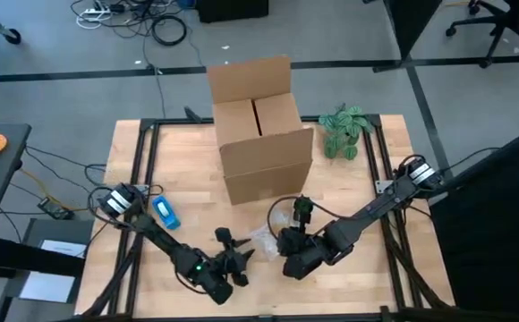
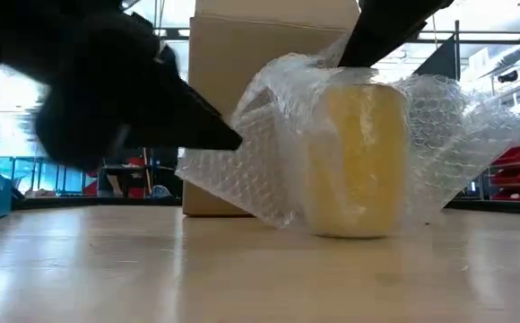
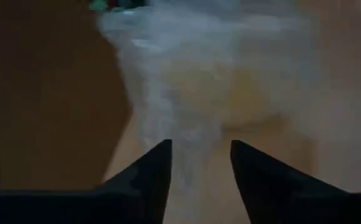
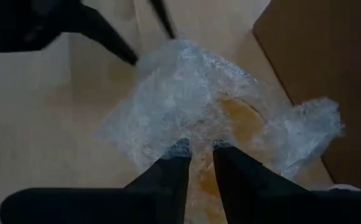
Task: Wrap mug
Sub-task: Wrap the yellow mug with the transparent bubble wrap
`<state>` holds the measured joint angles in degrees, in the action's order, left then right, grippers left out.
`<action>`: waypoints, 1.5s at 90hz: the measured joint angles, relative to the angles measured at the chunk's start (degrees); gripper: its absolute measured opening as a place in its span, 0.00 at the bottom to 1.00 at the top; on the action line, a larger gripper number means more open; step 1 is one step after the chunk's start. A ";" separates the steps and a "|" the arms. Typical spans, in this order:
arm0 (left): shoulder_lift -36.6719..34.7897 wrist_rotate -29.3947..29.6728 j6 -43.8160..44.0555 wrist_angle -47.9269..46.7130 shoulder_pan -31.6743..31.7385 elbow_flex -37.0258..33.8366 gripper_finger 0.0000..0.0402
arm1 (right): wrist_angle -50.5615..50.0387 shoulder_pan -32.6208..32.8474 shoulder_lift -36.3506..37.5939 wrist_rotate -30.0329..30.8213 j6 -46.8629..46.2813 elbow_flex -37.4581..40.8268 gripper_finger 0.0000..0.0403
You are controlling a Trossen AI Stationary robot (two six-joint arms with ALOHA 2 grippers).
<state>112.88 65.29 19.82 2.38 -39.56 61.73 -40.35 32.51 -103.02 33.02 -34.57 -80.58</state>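
Note:
A yellow mug (image 2: 359, 161) stands upright on the wooden table (image 2: 152, 269), loosely covered by a sheet of clear bubble wrap (image 2: 260, 170). The wrap drapes over the mug and spreads out on both sides. My right gripper (image 4: 200, 155) comes down onto the mug's top and is shut on the wrap there. My left gripper (image 3: 199, 149) is open and low over the table to the mug's left. Its fingers stand on either side of the wrap's loose left flap (image 3: 187, 124). My right gripper pinches the bubble wrap (image 4: 196, 140) between its two fingers where it lies over the mug's top edge, coming from above and pointing down. The mug stays upright on the table under the wrap. My left gripper: one fingertip (image 2: 233, 140) reaches the flap's edge, but I cannot tell whether it touches.
An open cardboard box (image 1: 259, 134) stands just behind the mug at the table's far middle. A small green plant (image 1: 344, 131) sits to the box's right. A blue object (image 1: 165, 212) lies near my left arm. Bare table lies toward the near edge.

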 joint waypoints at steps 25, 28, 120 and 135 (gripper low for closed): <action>-0.09 -7.51 -6.27 5.85 1.59 0.11 0.31 | 0.84 0.04 0.00 -0.89 1.61 0.00 0.13; -0.09 -9.01 -6.39 6.92 1.36 0.11 0.27 | 0.84 0.04 0.00 -1.27 1.64 0.00 0.13; -0.11 -19.54 -1.54 5.39 2.87 9.29 0.00 | -4.43 8.31 3.65 -6.50 0.38 0.00 0.24; -0.09 -19.87 -1.52 5.39 2.80 9.29 0.00 | -5.87 11.91 6.06 -0.47 -2.36 0.00 0.31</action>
<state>112.79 45.42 18.30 7.76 -36.75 71.02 -46.22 44.43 -96.96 32.55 -36.93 -80.58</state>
